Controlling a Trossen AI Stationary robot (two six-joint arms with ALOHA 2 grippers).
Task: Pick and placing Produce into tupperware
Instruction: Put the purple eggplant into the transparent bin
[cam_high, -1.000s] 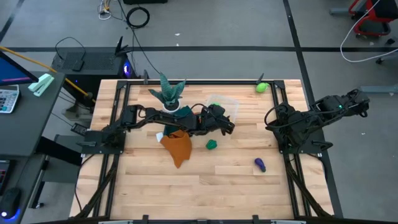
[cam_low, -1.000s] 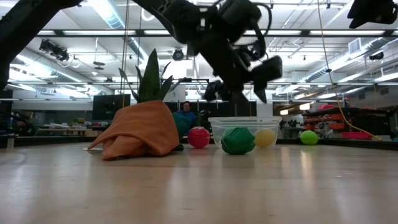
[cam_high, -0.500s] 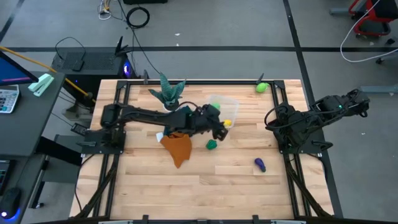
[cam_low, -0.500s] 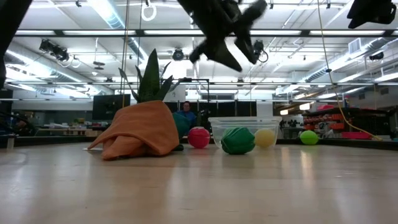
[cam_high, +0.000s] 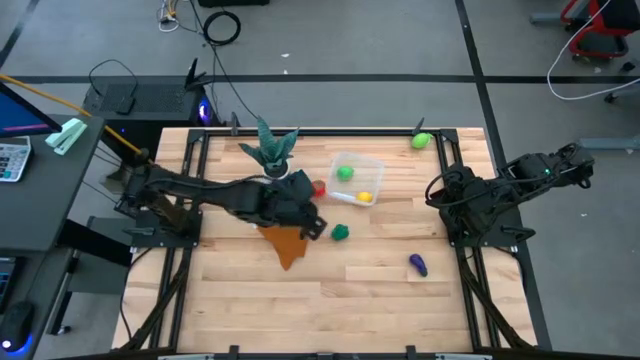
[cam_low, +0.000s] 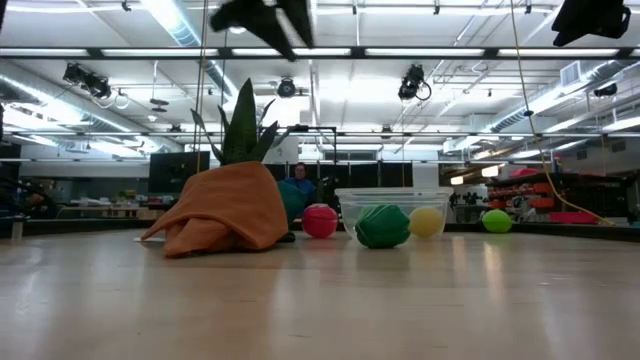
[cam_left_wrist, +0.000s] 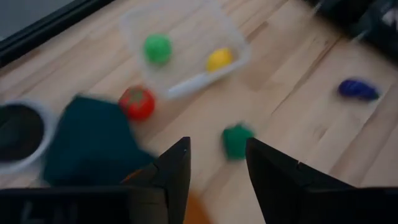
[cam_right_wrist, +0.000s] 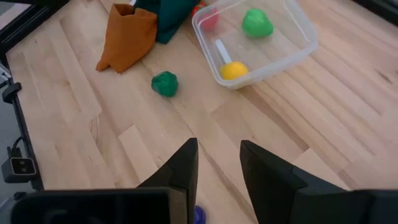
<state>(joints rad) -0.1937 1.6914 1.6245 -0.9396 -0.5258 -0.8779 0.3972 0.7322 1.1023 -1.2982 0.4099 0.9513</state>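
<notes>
The clear tupperware (cam_high: 357, 179) stands right of the table's middle, toward the far side, with a light green piece (cam_high: 345, 173) and a yellow piece (cam_high: 365, 197) inside. On the wood lie a red piece (cam_high: 318, 188) left of the box, a dark green piece (cam_high: 341, 233) near it, a purple piece (cam_high: 418, 264) to the right and a light green piece (cam_high: 420, 141) at the far right corner. My left gripper (cam_left_wrist: 217, 171) hangs open and holds nothing, high over the orange cloth (cam_high: 287, 241), left of the dark green piece (cam_left_wrist: 236, 140). My right gripper (cam_right_wrist: 217, 165) waits open at the right edge.
A teal cloth (cam_left_wrist: 93, 146) lies beside the orange one, and a teal spiky plant (cam_high: 272, 148) in a white pot stands at the far side. Bare wood spreads over the near half of the table (cam_high: 330, 300). Black frame rails (cam_high: 455, 230) run along the left and right edges.
My left gripper has drawn back from above the tupperware toward the table's left and near side, rising as it went, and now hangs over the orange cloth. With the arm gone, the box and the two pieces in it show in the high view.
</notes>
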